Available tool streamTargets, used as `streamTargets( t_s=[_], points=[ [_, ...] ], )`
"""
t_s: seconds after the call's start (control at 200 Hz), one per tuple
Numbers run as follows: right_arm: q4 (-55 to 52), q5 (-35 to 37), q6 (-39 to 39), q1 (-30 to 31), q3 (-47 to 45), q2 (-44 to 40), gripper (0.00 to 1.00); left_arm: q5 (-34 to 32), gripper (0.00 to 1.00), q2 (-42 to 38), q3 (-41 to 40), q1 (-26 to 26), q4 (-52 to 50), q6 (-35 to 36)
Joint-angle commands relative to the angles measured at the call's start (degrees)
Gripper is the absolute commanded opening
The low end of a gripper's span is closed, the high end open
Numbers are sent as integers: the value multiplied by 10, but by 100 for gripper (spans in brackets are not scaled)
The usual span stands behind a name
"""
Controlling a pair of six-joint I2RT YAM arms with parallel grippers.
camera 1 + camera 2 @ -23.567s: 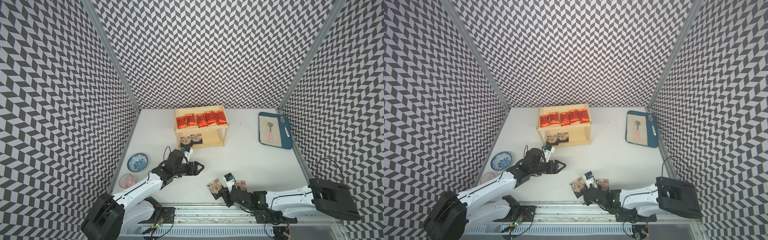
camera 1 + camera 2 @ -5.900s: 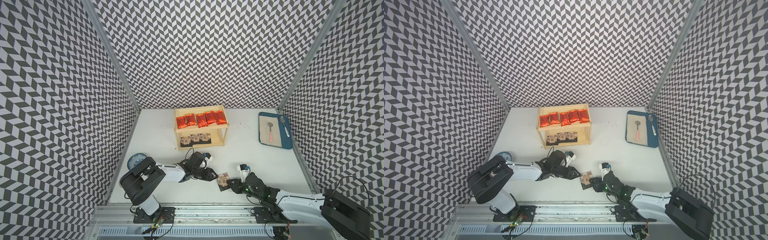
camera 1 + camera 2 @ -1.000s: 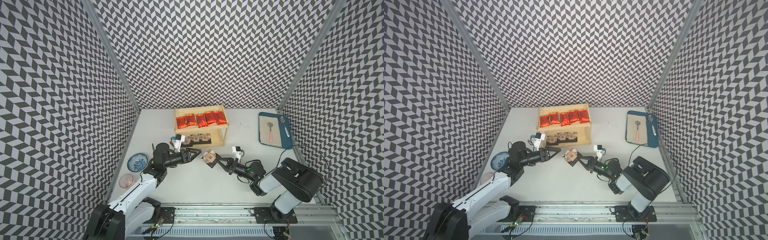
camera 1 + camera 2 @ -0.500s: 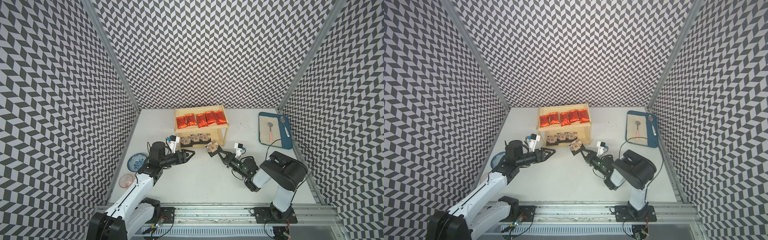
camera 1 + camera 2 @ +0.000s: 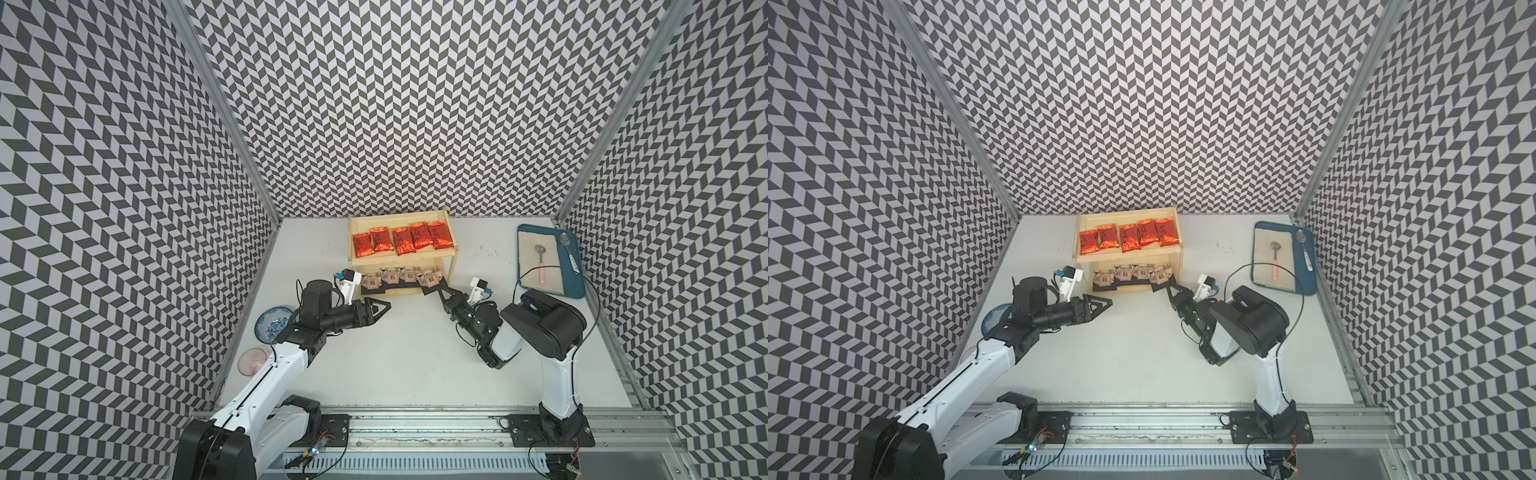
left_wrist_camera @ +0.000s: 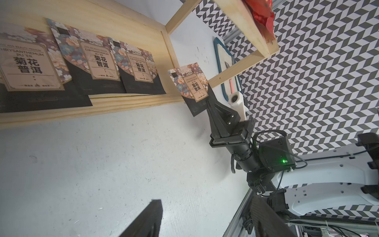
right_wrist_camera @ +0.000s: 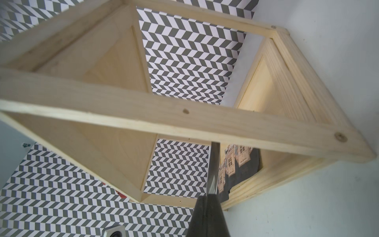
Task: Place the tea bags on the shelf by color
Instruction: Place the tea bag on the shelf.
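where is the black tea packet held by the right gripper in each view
In a top view: black packet at the shelf lower tier, right end.
In a top view: black packet, same spot.
Left wrist: beside three shelved packets, pinched by the right gripper.
Right wrist: edge-on dark strip past the fingertips.
Shared landmark: the pale wooden shelf.

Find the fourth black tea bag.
In a top view the tea bag sits in the right gripper at the shelf's lower tier, right end, beside three black packets.
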Motion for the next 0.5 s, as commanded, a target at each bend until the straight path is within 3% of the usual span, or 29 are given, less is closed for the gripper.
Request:
streamTargets(
  t_s=[0.0,0.491],
  points=[
    [176,5,0,-8,15,20,0,8,73,3,9,-2,0,8],
    [176,37,16,-8,82,79,0,14,72,6,5,-3,6,6]
  ],
)
